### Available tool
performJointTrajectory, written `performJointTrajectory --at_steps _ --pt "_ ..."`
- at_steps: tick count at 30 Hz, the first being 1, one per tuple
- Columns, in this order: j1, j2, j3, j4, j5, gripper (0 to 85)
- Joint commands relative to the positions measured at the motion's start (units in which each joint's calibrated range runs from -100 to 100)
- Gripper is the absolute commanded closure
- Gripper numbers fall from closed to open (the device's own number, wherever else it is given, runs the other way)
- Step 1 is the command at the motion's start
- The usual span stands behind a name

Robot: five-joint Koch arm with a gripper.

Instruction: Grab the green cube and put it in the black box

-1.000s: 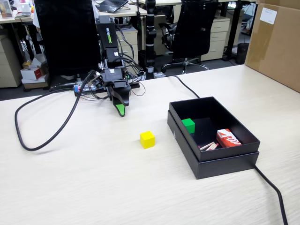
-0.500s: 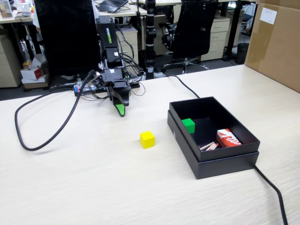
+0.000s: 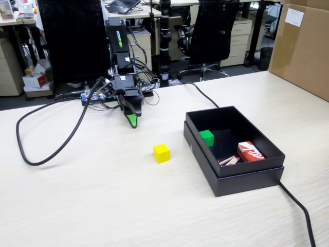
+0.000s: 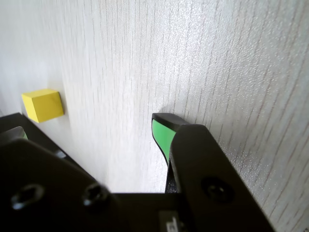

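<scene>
One green cube (image 3: 206, 137) inside one black box (image 3: 247, 177), one yellow cube (image 3: 161, 153) outside

table (image 3: 92, 206) – pale wood grain, fills the lower frame | office chair (image 3: 213, 36) – black, at 1 o'clock | drawer units (image 3: 239, 38) behind it | cardboard box (image 3: 303, 46) – big, brown, at 2 o'clock | dark panel (image 3: 72, 41) at 11 o'clock | even indoor light

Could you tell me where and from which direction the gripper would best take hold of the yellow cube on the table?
Probably from above, closing on two opposite side faces of the yellow cube. It sits flat on the table with open space all round, apart from the black box, so straight-down fingers should meet flat, parallel faces.
</scene>
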Motion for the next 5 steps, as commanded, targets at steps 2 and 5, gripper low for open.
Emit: performJointTrajectory --at_steps 2,5 --pt "0.20 0.00 -2.61 -1.88 -0.05 35.4" --pt "0.15 0.00 -2.61 -1.88 -0.05 35.4"
